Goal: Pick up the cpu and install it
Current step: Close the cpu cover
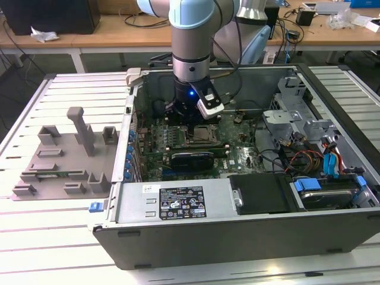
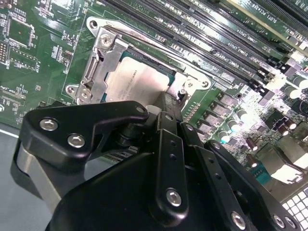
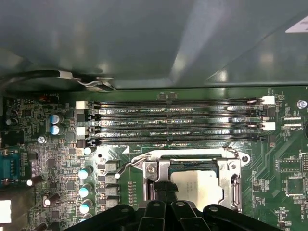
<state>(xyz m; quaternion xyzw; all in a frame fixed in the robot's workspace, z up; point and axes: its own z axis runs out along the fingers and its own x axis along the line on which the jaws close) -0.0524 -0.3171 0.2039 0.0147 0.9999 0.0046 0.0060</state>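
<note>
Black claw gripper (image 1: 189, 117) of the arm, low inside the open grey metal computer case (image 1: 237, 237); it is closed on nothing. In both wrist views the claw (image 2: 159, 109) (image 3: 163, 192) stands at one edge of the cpu (image 2: 137, 82) (image 3: 197, 185), a small flat square chip with a silver-grey metal top. The chip lies flat inside the shiny steel socket frame (image 2: 98, 57) (image 3: 159, 168) on the green motherboard (image 2: 38, 53) (image 3: 284, 168). 4 long black memory slots (image 3: 178, 120) run parallel beside the frame. In the exterior view, the socket (image 1: 200, 135) lies at 5 o'clock from the claw. The silver labelled power supply box (image 1: 172, 205) lies at 6 o'clock from the socket. At 9 o'clock from the case, the grey plastic fixture tray (image 1: 65, 160) rests on the white slatted table (image 1: 35, 237), well apart from the claw.
</note>
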